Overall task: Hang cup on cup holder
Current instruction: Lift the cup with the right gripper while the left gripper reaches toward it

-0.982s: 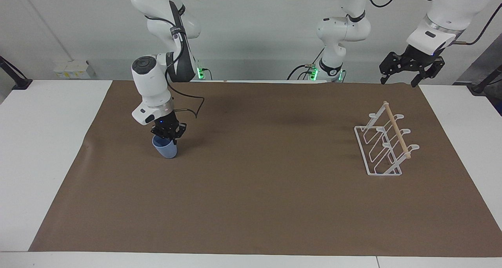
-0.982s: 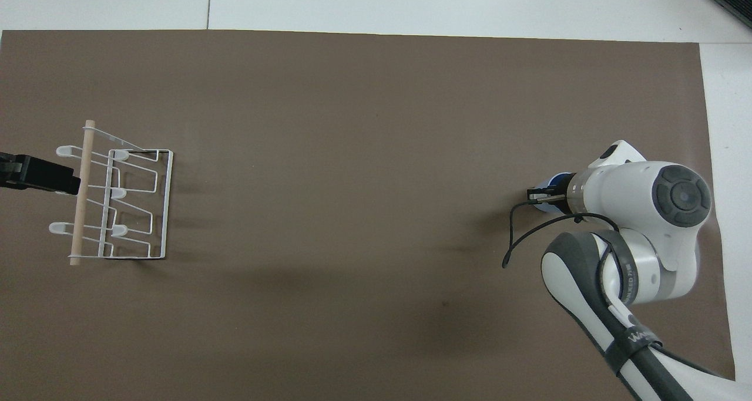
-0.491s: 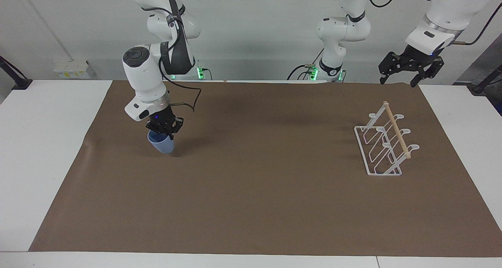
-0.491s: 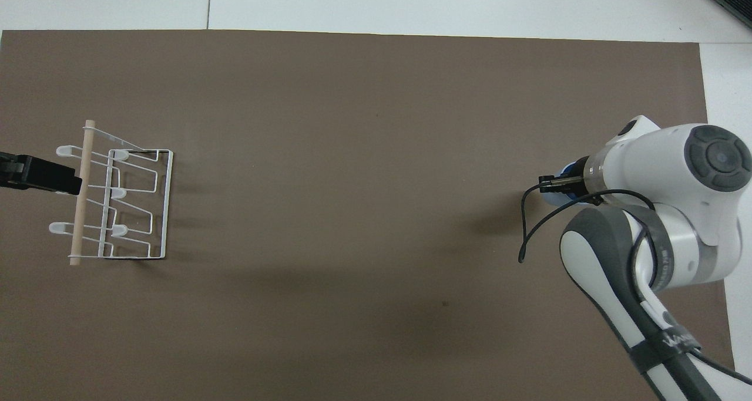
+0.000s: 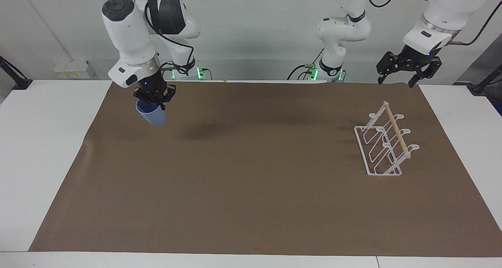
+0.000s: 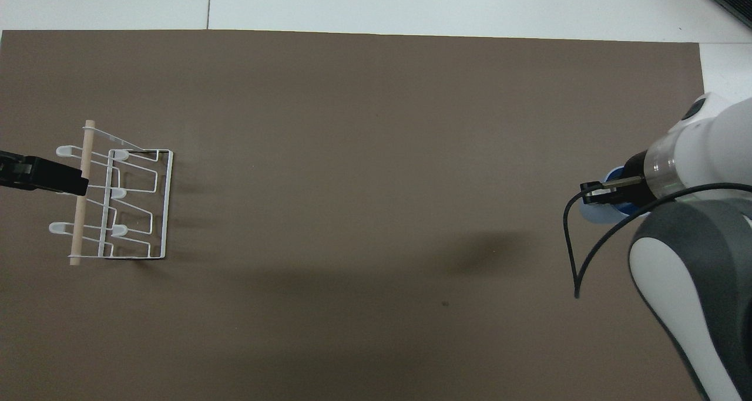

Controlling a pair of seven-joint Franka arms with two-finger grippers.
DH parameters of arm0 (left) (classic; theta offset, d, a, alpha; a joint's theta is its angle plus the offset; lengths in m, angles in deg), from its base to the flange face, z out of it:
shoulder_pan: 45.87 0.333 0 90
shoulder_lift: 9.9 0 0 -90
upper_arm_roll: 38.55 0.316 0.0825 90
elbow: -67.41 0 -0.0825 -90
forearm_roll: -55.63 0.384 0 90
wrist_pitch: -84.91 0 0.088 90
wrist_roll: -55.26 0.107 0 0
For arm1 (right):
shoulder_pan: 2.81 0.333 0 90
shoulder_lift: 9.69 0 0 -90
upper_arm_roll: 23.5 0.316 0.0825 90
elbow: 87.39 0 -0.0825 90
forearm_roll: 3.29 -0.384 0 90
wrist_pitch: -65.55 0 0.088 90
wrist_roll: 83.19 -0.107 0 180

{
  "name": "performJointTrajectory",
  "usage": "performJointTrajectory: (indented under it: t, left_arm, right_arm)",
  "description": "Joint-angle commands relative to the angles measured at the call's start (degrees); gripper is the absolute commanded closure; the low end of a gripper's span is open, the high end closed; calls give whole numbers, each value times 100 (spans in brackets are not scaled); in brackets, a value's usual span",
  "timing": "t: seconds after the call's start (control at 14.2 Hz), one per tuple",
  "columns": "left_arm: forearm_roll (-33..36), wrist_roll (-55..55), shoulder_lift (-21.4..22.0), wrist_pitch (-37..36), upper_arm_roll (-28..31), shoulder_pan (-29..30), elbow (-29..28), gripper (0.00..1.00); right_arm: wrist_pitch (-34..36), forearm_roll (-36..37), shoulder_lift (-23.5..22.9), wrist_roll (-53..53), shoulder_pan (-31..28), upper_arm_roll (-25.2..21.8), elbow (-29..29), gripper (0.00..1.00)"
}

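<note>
The right gripper (image 5: 155,103) is pinching the rim of the light-blue cup (image 5: 151,115), carrying it tilted in the air over the brown mat (image 5: 251,205) at the right arm's end of the table. The cup holder (image 5: 386,140) is standing well apart, at the left arm's end, its prongs bare. The left gripper (image 5: 398,77) is waiting with fingers spread, up beside the holder. With only the rim pinched, the smooth tapered cup is likely to swing or slip free during the long carry across.
</note>
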Motion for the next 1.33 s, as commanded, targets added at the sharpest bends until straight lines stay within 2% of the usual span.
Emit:
performJointTrajectory:
  t: [0.0,0.14,0.42,0.63,0.77,0.91,1.12,1.26]
  left_arm:
    - [24,6,138,68,33,-146,-153,0]
    - [24,6,138,68,24,-146,-153,0]
    - [15,14,138,68,-29,-155,-153,0]
    - [-187,32,138,59,-38,-155,-161,0]
    - [-222,276,156,59,-46,-164,-205,0]
    - [-275,776,199,68,-82,-164,-275,0]
    - [-319,1471,226,121,-64,-313,-311,0]
    - [-319,2155,252,199,-64,-357,-389,0]
  right_arm:
    - [431,-127,-54,174,-63,57,405,100]
    - [362,-355,-45,166,-10,84,406,100]
    - [-51,-1655,-53,218,25,93,379,100]
    - [-569,-2525,-45,201,366,101,292,100]
    - [-868,-2790,-45,26,735,101,239,100]
    - [-1254,-3228,-36,-595,1139,101,151,100]
    - [-2203,-3573,-45,-1931,1886,101,-7,100]
    - [-2547,-4106,-53,-2539,2124,101,1,100]
